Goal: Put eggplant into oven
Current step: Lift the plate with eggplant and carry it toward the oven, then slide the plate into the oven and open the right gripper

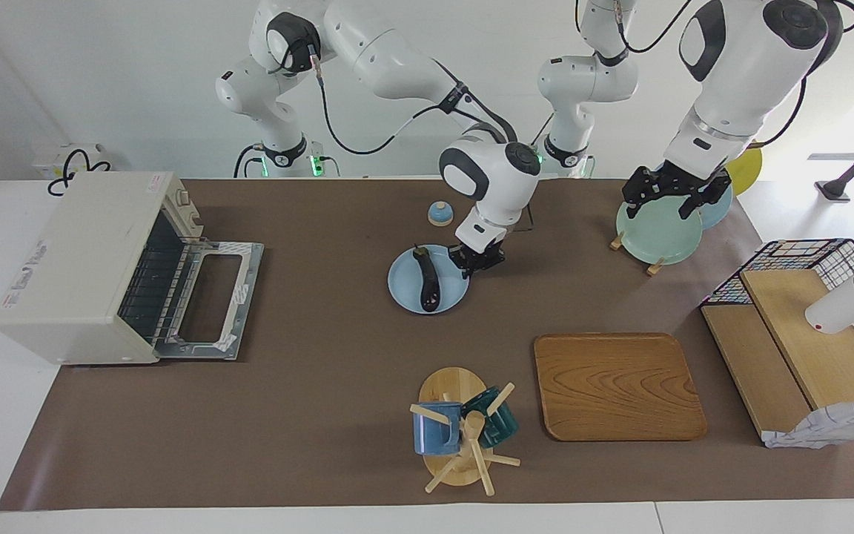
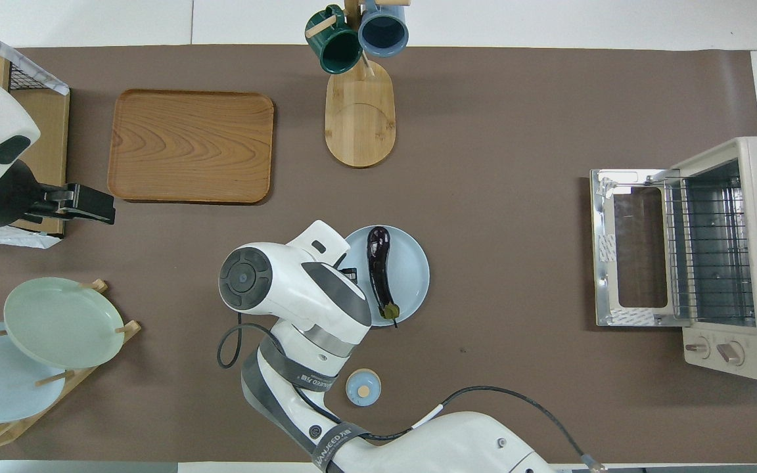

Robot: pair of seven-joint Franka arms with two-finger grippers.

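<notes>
Right arm is reaching in from its base, wrist bent steeply down; right gripper [image 1: 476, 262] is sitting at the rim of the blue plate [image 1: 405, 293], fingers pinched together on the plate's edge, not on the eggplant [image 1: 428, 282]. Eggplant is lying lengthwise on that plate, mid-table, stem end toward the robots. Left arm is waiting, left gripper [image 1: 669, 194] spread wide high over the table between the basket and the wooden tray. Oven [image 1: 93, 263] is standing at the right arm's end of the table, door folded down, rack showing.
</notes>
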